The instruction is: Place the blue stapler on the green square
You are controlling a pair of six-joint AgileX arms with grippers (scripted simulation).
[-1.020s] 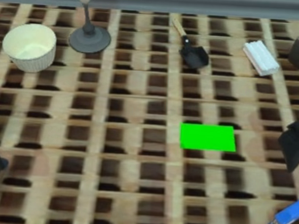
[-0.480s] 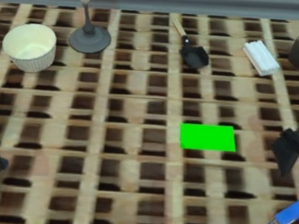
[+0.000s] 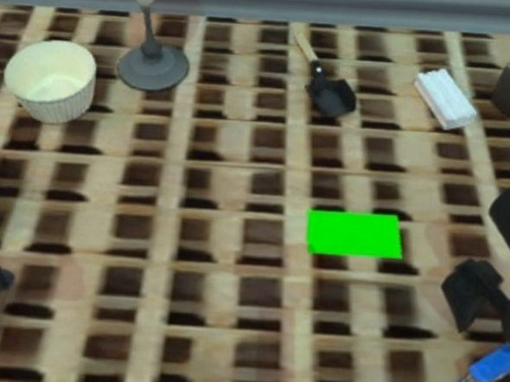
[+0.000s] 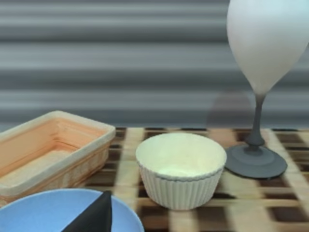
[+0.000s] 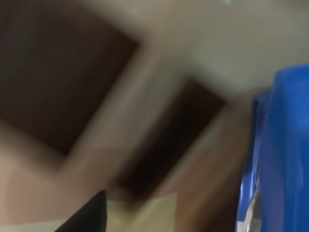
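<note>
Tabletop (image 3: 238, 181): I log pale wood lattice, matt. Blue stapler (image 3: 489, 368): glossy plastic (silvery metal end). Ribbed cup (image 4: 181, 169): cream, matt. Green square (image 3: 354, 233): flat, unshaded.

Even, soft light; faint shadows in table (image 3: 233, 268) grid. Right wrist view v. blurred; top view slightly soft.

A rendered tabletop test scene: a checkered wooden table (image 3: 239, 164) before a grey ribbed wall (image 4: 120, 63), strewn with unrelated props like a bowl (image 3: 50, 79), goblet (image 3: 150, 59) and shovel (image 3: 329, 90).
</note>
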